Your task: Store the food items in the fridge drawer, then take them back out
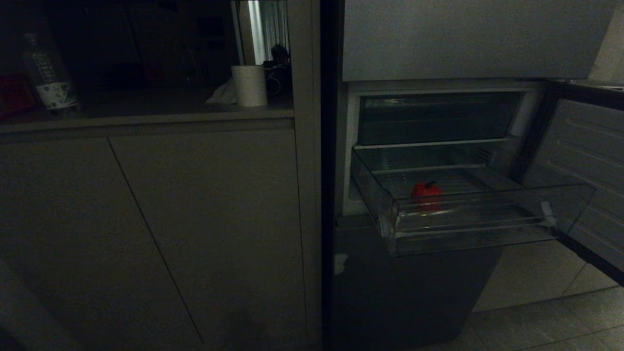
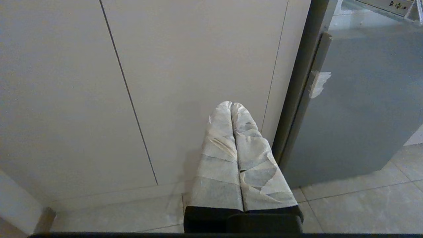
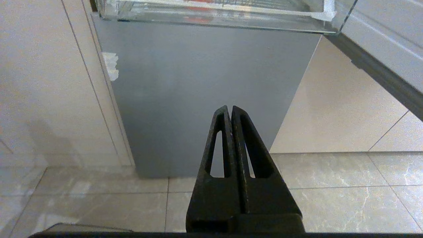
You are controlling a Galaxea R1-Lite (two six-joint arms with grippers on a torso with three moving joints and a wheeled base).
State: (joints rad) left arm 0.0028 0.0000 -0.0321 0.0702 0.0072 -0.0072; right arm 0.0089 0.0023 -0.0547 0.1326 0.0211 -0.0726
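The fridge (image 1: pixel 414 292) stands on the right, and its middle door (image 1: pixel 585 161) is swung open to the far right. The clear drawer (image 1: pixel 468 229) is pulled out toward us. One red food item (image 1: pixel 426 191) sits inside it, near the middle and a little to the left. I see no other red thing in the drawer, so the second one may be hidden or somewhere else.

Neither arm shows from the head camera. The right hand (image 3: pixel 231 110) is closed and holds nothing. It points at the grey fridge front below the drawer. The left hand (image 2: pixel 232 105), wrapped in pale tape, is also closed and empty, and it waits low by the pale cupboard (image 2: pixel 185 66) on the left.

The step looks like taking the food back out, or going for another piece. To do it well, the right hand should lift up above the drawer's front lip, open wide, and come down over the red food from the top. It should squeeze gently so the round thing does not roll away. It must not bump the drawer edge or the open door.
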